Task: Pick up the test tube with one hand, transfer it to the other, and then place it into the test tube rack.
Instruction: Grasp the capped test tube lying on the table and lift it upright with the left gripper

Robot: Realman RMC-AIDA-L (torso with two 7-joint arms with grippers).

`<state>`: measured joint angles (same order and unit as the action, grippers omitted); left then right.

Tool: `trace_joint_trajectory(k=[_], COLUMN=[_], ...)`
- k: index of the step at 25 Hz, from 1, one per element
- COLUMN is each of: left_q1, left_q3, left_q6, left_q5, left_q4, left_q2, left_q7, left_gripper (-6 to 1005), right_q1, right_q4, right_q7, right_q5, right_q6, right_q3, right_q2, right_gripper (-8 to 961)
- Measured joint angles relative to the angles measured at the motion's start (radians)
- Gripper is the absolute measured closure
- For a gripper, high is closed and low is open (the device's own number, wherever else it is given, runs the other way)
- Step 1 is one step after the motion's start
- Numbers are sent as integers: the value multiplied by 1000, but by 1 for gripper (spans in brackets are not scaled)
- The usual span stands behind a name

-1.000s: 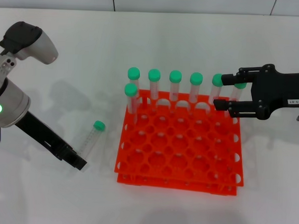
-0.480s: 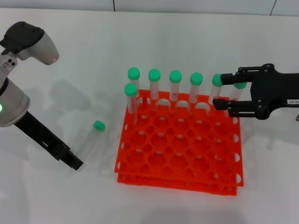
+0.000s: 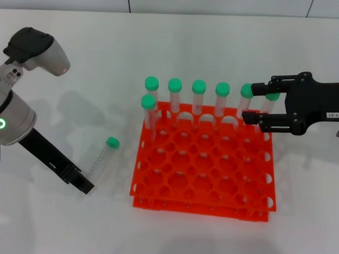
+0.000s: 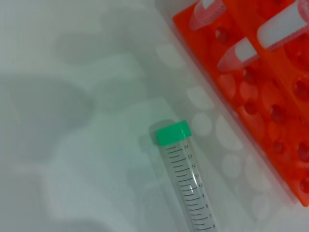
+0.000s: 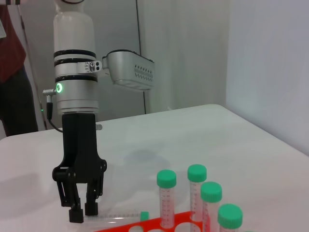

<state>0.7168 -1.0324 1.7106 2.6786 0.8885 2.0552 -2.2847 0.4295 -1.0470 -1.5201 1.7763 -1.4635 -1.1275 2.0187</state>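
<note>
The test tube lies flat on the white table left of the orange-red test tube rack, its green cap pointing away from me. My left gripper, unlabelled, points down beside the tube's conical end without touching it. The right wrist view shows the left gripper open, just above the table with the tube beside it. The left wrist view shows the tube close up, next to the rack. My right gripper, with a white label, hovers open and empty over the rack's far right corner.
Several capped tubes stand upright along the rack's back row and one stands at its left side. In the right wrist view these tubes are close to the camera. Bare white table surrounds the rack.
My left gripper has shifted slightly to the left near the lying tube. The tube and the right arm have not moved.
</note>
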Motion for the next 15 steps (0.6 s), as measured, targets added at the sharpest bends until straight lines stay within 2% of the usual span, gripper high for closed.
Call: trace_joint_trajectory(k=[6, 15], left_q1=[1, 3], left_q3=[0, -1], left_q6=[-4, -12], left_q5=[1, 25], left_q4=[0, -2], left_q2=[-2, 4], left_q7=[-4, -4], left_gripper=[683, 682], right_q1=[0, 0], right_q4=[9, 12], right_q7=[8, 11], right_q5=[-2, -2], right_q6=[0, 2], right_q3=[3, 5], right_q2=[0, 0], right_gripper=[320, 320])
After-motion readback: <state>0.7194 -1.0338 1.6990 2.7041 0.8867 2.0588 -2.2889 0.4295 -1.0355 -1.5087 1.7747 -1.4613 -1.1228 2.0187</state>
